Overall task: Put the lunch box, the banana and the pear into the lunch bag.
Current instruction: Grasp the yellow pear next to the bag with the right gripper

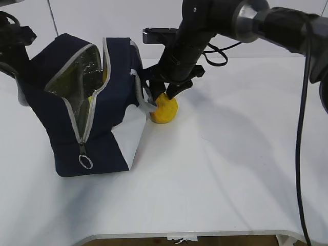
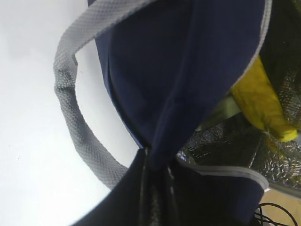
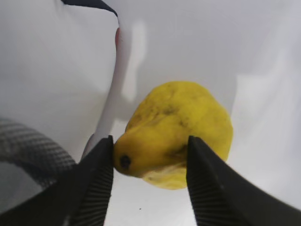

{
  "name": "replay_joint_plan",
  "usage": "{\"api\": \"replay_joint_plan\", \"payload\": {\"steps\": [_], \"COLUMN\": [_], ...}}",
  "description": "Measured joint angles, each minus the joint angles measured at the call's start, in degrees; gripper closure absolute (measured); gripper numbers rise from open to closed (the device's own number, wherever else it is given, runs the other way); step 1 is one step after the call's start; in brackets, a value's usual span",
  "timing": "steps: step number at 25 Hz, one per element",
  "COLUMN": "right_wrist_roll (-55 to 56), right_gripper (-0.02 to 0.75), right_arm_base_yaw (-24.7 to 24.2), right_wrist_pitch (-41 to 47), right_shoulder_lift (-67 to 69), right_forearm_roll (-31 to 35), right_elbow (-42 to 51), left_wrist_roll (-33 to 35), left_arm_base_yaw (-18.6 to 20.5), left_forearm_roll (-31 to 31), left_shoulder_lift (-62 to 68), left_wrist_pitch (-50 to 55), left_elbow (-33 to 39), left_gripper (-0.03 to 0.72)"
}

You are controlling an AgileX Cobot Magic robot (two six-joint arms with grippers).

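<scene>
The navy lunch bag [image 1: 51, 118] stands at the left with its zipper open and its silvery lining showing. My left gripper [image 2: 157, 165] is shut on the navy fabric of the lunch bag [image 2: 188, 56] at its rim. Inside lies the yellow banana [image 2: 263, 103], also glimpsed as yellow banana [image 1: 105, 77] through the opening. A pale green sliver [image 2: 225, 107] beside it looks like the lunch box. The pear [image 1: 165, 110] rests on the table just right of the bag. My right gripper [image 1: 163, 96] comes down onto it, both pads against the pear [image 3: 183, 122], right gripper [image 3: 150, 155].
A grey webbing handle [image 1: 146, 95] hangs off the bag's right side, touching the pear's left; the same handle [image 3: 28, 146] lies beside my left finger. Another handle [image 2: 70, 113] loops over the white table [image 1: 230, 164]. The zipper ring [image 1: 85, 162] dangles at the bag's front.
</scene>
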Motion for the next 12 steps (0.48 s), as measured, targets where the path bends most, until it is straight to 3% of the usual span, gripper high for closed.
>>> {"api": "replay_joint_plan", "payload": {"steps": [5,12], "right_wrist_roll": [0.0,0.0], "right_gripper": [0.441,0.472], "right_arm_base_yaw": [0.0,0.0], "right_wrist_pitch": [0.11,1.46], "right_shoulder_lift": [0.0,-0.11], "right_forearm_roll": [-0.91,-1.89], "right_elbow": [-0.29,-0.97], "left_wrist_roll": [0.0,0.0], "left_arm_base_yaw": [0.0,0.0], "left_forearm_roll": [0.0,0.0], "left_shoulder_lift": [0.0,0.0], "left_wrist_pitch": [0.0,0.0], "left_elbow": [0.0,0.0], "left_gripper": [0.68,0.68]}}
